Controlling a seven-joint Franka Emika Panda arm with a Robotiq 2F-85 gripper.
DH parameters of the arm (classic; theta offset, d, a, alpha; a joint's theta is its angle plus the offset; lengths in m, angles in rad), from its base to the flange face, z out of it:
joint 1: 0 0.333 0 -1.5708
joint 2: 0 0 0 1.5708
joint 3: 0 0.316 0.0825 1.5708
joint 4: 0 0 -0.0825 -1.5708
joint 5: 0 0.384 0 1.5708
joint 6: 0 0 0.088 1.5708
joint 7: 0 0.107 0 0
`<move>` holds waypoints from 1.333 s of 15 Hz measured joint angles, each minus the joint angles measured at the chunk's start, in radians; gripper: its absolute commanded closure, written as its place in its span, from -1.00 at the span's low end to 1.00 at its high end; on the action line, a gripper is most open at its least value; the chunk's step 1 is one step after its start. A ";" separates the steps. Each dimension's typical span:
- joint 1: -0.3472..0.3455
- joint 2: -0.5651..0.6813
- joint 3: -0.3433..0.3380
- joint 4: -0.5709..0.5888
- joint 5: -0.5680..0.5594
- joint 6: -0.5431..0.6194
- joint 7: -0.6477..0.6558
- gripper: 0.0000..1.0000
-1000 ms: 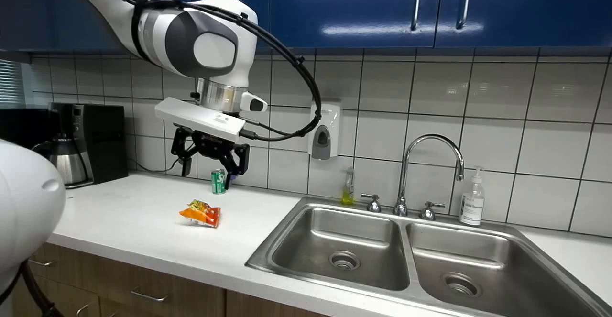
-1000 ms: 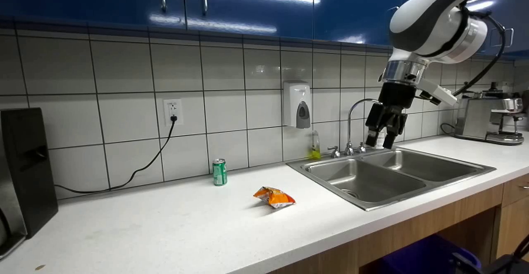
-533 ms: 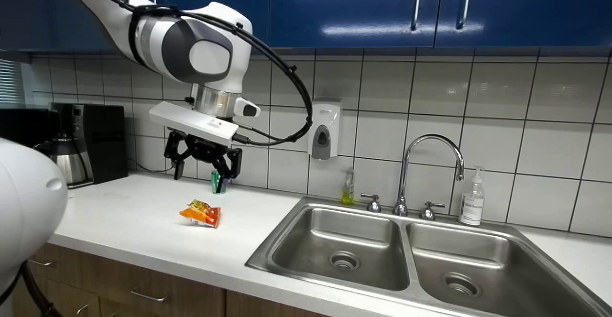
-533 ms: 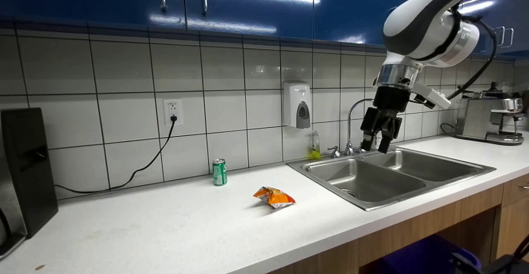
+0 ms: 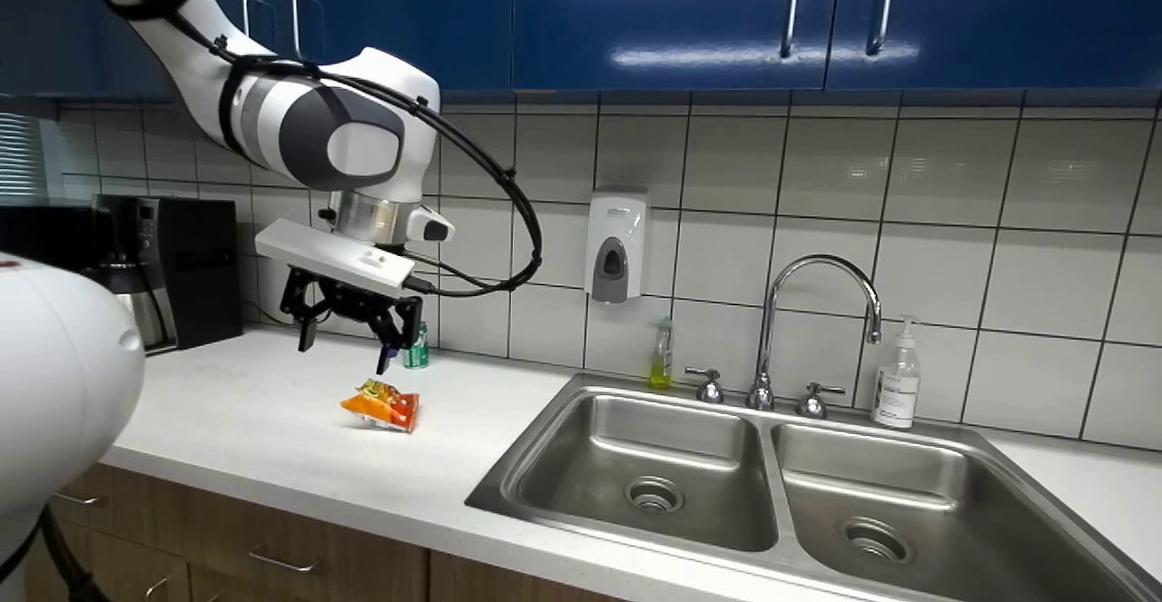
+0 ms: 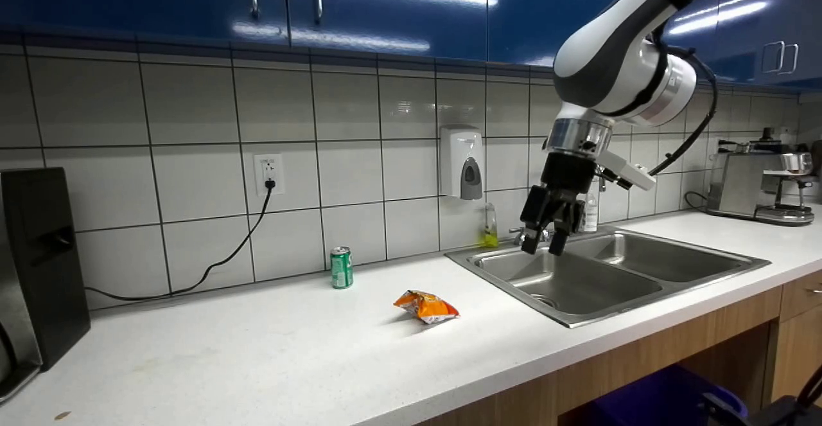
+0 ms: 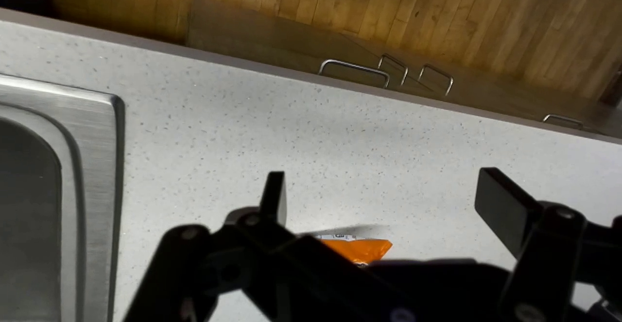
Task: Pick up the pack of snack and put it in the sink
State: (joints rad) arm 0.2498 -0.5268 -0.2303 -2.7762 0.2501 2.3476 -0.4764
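Observation:
The pack of snack, orange-red with yellow marks, lies on the white counter left of the sink in an exterior view; it also shows in an exterior view. My gripper is open and empty, in the air above the counter; it also shows in an exterior view. In the wrist view the fingers stand wide apart; the pack shows below them, partly hidden by the gripper body. The steel double-basin sink has a curved chrome tap; its corner shows in the wrist view.
A small green can stands near the tiled wall. A black coffee maker stands at the far counter end. A soap bottle and a hand-sanitizer bottle stand behind the sink. A dispenser hangs on the wall.
The arm and open gripper have moved left and lower in both exterior views. The pack, the can and the sink have not moved.

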 measured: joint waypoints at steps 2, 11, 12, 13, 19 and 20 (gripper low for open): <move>0.027 0.053 0.017 0.000 0.027 0.065 -0.005 -1.00; 0.117 0.389 0.102 0.116 0.213 0.327 -0.037 -1.00; 0.115 0.428 0.117 0.144 0.232 0.339 -0.042 -1.00; 0.112 0.468 0.136 0.174 0.248 0.352 -0.046 -1.00; 0.023 0.656 0.279 0.335 0.260 0.393 -0.046 -1.00; 0.004 0.677 0.299 0.356 0.258 0.397 -0.046 -1.00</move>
State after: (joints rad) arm 0.2543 0.1504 0.0684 -2.4206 0.5076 2.7443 -0.5227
